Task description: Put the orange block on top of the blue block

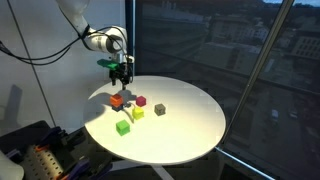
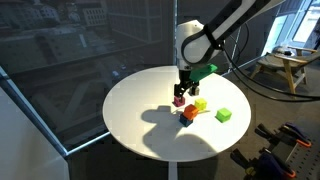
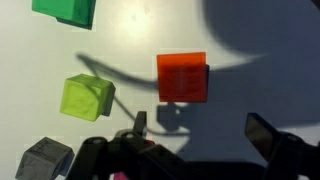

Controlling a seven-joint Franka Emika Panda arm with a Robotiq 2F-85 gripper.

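The orange block (image 1: 117, 98) sits on top of a dark cube, which I take for the blue block (image 1: 117, 104), well in from the table's edge. The stack also shows in an exterior view, orange block (image 2: 188, 110) over the blue block (image 2: 186, 118). In the wrist view the orange block (image 3: 182, 77) is seen from above and hides the blue block. My gripper (image 1: 121, 72) (image 2: 183, 86) hangs a little above the stack. Its fingers (image 3: 200, 128) are open and empty, clear of the orange block.
On the round white table (image 1: 190, 125) lie a maroon cube (image 1: 141, 101), a yellow cube (image 1: 137, 113) (image 3: 87, 97), a green cube (image 1: 123, 126) (image 3: 65, 10) and a grey cube (image 1: 159, 109) (image 3: 43, 160). All stand close around the stack.
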